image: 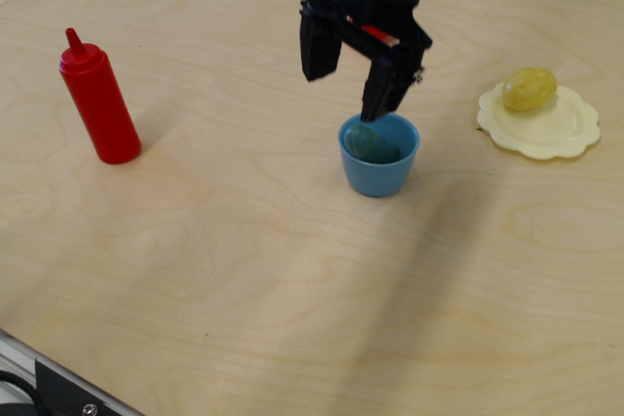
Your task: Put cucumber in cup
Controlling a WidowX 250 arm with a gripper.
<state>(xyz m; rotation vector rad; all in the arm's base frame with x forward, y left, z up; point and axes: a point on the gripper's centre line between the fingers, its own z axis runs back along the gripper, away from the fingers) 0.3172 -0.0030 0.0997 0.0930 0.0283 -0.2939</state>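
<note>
The dark teal-green cucumber (370,144) lies inside the light blue cup (379,170), which stands upright on the wooden table near the middle. My black gripper (347,88) hangs just above the cup's rim, its two fingers spread wide apart and empty. The left finger is up and to the left of the cup, the right finger is over the cup's opening.
A red squeeze bottle (98,100) stands at the left. A pale yellow scalloped plate (561,129) with a yellow lumpy potato toy (529,89) on it sits at the right. The table's front edge runs along the bottom left corner.
</note>
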